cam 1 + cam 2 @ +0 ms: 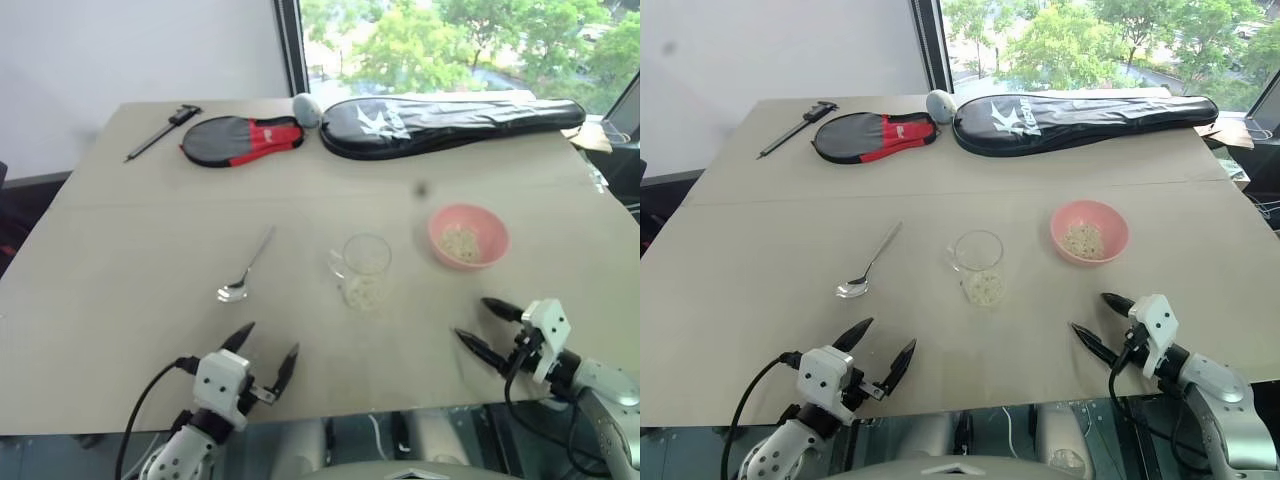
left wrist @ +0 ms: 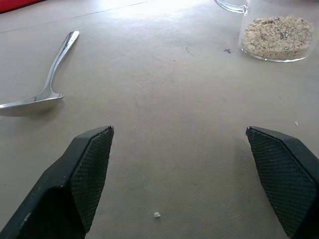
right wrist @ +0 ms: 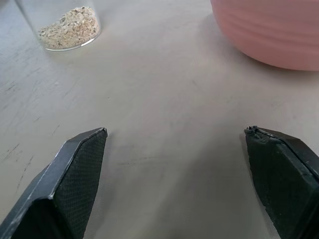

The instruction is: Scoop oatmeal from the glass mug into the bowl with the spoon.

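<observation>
- The table (image 1: 120, 300) bears everything; your left gripper (image 1: 268, 355) and right gripper (image 1: 478, 322) hover at its near edge, jaws spread wide, both empty.
- The bowl (image 1: 469, 236), at 2 o'clock from the glass mug (image 1: 364, 270), already holds some flakes.
- The mug keeps oatmeal (image 1: 362, 291) at its bottom.
- The spoon (image 1: 244, 266) lies untouched at the mug's 9 o'clock; you still need to grasp it.

Two head cameras look down from above at the whole table (image 1: 120, 300). Each wrist camera skims low and close; both catch the glass mug (image 2: 276, 30), the left one at upper right, the right one at upper left.
</observation>
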Available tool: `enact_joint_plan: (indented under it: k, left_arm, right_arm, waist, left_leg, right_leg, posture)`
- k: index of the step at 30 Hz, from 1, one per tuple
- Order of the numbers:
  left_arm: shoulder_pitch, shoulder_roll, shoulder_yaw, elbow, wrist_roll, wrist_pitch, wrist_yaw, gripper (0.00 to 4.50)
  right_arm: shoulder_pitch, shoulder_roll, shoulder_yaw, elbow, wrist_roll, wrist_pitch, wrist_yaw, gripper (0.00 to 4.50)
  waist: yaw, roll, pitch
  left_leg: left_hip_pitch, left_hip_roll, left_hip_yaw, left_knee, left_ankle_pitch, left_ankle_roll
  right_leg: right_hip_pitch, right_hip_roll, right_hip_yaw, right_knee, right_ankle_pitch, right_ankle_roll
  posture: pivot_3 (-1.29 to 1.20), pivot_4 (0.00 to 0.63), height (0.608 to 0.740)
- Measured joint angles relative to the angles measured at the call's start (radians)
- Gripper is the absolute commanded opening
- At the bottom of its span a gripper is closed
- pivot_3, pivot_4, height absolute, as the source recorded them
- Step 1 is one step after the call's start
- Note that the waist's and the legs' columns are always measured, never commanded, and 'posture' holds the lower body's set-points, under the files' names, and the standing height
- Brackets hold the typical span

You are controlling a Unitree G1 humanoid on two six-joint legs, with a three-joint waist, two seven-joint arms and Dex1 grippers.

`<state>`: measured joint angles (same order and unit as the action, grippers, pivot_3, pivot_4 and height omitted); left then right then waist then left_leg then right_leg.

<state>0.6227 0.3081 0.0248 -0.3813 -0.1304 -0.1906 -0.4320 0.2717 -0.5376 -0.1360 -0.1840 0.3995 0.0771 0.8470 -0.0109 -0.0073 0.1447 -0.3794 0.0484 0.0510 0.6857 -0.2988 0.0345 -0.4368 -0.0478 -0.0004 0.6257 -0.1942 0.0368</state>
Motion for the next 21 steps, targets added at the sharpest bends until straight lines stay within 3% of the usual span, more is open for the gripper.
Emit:
enact_joint_plan:
  k: [21]
  left_arm:
    - [-0.004, 0.000, 0.005, 0.012, -0.034, -0.012, -0.020, 4.50]
  right_arm:
    - [-0.002, 0.000, 0.001, 0.000, -0.003, -0.002, -0.003, 4.45]
  waist:
    - [0.000, 0.000, 0.000]
  left_leg:
    - [0.000, 0.000, 0.000, 0.000, 0.000, 0.000]
  right_leg:
    - [0.000, 0.000, 0.000, 0.000, 0.000, 0.000]
  posture:
    - [0.00, 0.150, 0.740]
